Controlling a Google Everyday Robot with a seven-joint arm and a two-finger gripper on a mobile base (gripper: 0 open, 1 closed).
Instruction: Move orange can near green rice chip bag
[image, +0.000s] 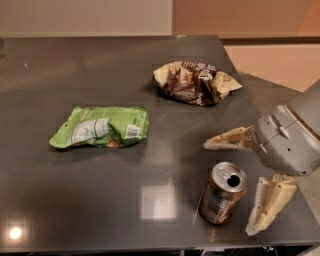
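The orange can (222, 198) stands upright near the table's front edge, silver top with an open tab hole. The green rice chip bag (101, 127) lies flat at the left middle of the dark table (75, 190), well to the left of the can. My gripper (233, 186) comes in from the right with its two cream fingers spread wide. One finger (228, 139) is above the can and behind it, the other finger (267, 203) is just right of the can. The can's top sits between them, untouched as far as I can see.
A crumpled brown-and-cream bag (195, 82) lies at the back right of the table. The table's right edge runs close to the gripper's grey wrist (290, 140). The front edge lies just below the can.
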